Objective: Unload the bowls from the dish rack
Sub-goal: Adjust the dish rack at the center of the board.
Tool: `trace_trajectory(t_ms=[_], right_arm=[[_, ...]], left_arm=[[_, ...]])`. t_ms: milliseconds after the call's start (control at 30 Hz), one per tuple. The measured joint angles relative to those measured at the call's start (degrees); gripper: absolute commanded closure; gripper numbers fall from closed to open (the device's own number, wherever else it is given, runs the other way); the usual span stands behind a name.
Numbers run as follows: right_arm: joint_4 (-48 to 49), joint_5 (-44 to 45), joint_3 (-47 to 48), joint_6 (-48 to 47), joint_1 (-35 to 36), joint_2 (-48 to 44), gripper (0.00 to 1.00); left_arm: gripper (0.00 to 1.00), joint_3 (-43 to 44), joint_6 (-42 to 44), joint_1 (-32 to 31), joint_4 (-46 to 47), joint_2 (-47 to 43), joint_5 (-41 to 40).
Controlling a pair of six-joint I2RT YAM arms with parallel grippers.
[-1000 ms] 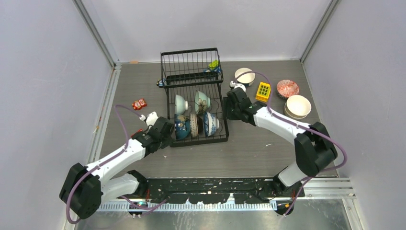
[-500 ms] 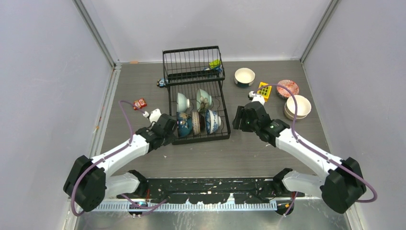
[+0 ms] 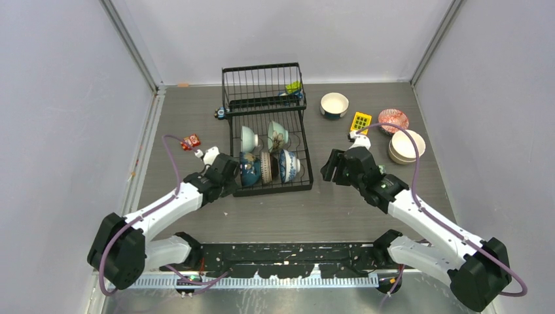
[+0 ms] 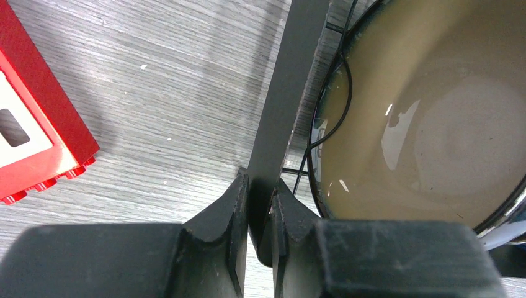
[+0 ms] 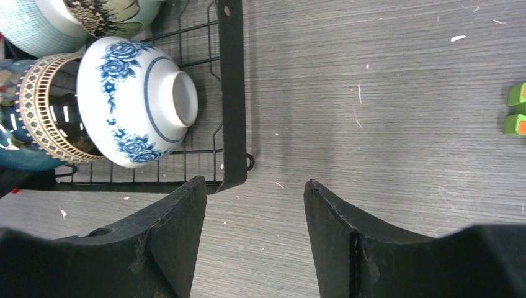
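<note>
1. We see the left hand (image 4: 259, 186) pinched almost closed on the flat black side bar of the dish rack (image 3: 271, 190), near the rack's lower left corner in the overhead view.
2. Its arm reaches in low from the lower left.
3. The right hand (image 5: 254, 186) gapes open and holds nothing, over the table (image 3: 340, 209) just right of the rack's lower right corner.
4. Five bowls (image 3: 288, 165) stand on edge in the rack; four more sit on the table at the upper right.
</note>
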Motion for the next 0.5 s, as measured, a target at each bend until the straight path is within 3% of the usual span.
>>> trace_trajectory(t_ms=[100,300,500], right_arm=[[1.14,-1.07,-0.85,0.13,0.0,-1.55,0.33],[2.51,-2.01,-3.61,2.95,0.0,-6.88,0.16],[1.77,-1.73,-2.43,6.1,0.0,-8.72,0.09]], left_arm=[[0.9,0.0,0.46,0.15,-0.11,-0.28,0.0],[0.4,0.02,2.67,0.57,-3.34,-8.02,-1.33],[0.17,1.68,3.69,0.85,-8.13,-19.71,-2.82]])
